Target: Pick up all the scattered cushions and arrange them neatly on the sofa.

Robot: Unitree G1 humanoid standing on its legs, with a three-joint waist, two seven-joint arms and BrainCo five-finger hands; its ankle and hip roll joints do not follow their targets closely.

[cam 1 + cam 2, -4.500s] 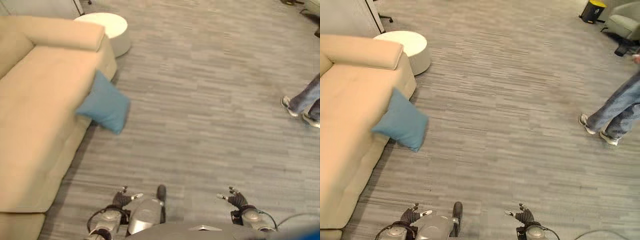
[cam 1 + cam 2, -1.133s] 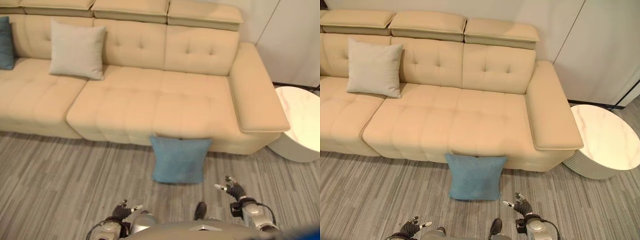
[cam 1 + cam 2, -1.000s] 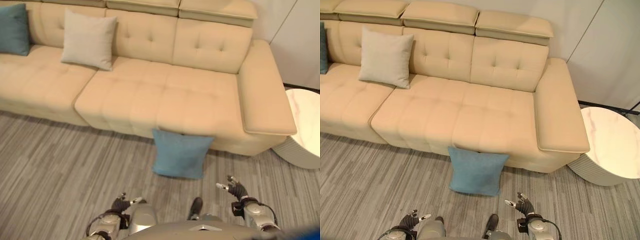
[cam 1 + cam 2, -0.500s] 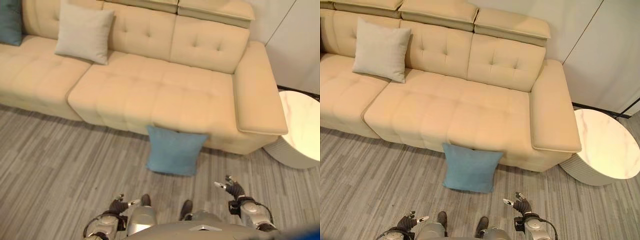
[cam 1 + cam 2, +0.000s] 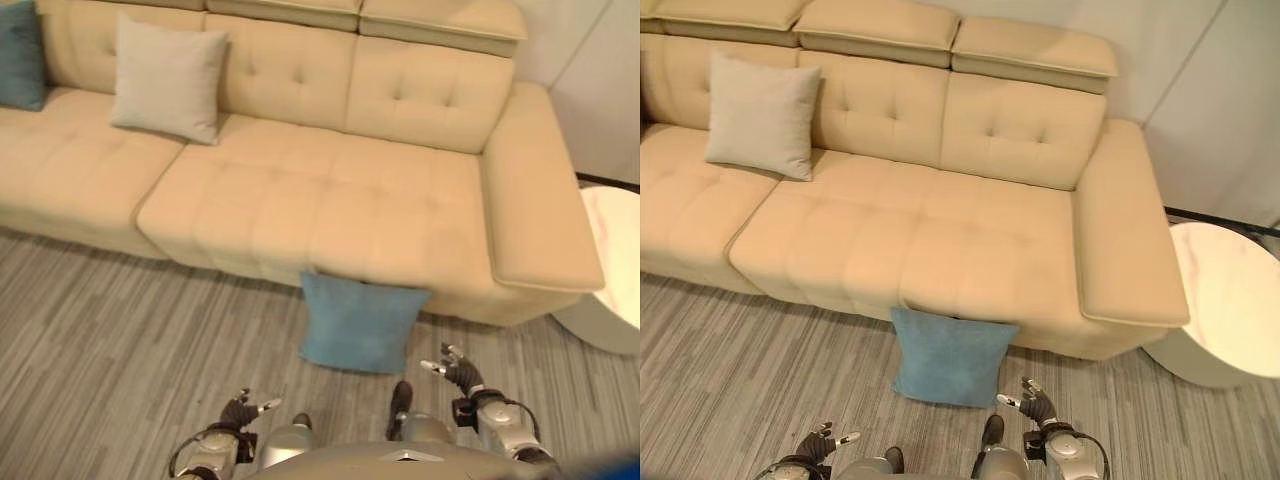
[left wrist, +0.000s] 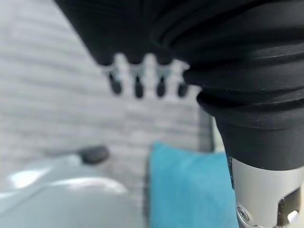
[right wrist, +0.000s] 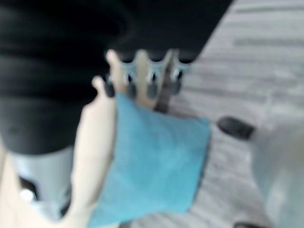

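From the left eye view, the blue cushion (image 5: 360,324) leans on the floor against the sofa (image 5: 330,200) front, the left hand (image 5: 241,410) and right hand (image 5: 455,371) low, fingers relaxed, empty. The right wrist view shows it looking soft and light (likely floppy); better gripped by both side edges.

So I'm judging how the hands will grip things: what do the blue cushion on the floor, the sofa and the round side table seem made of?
Blue cushion: soft matte woven fabric, probably; it sags against the sofa front. Sofa: smooth beige upholstery, tufted with buttons, leather or faux leather perhaps. Round side table: pale glossy top with faint veining, marble-like.
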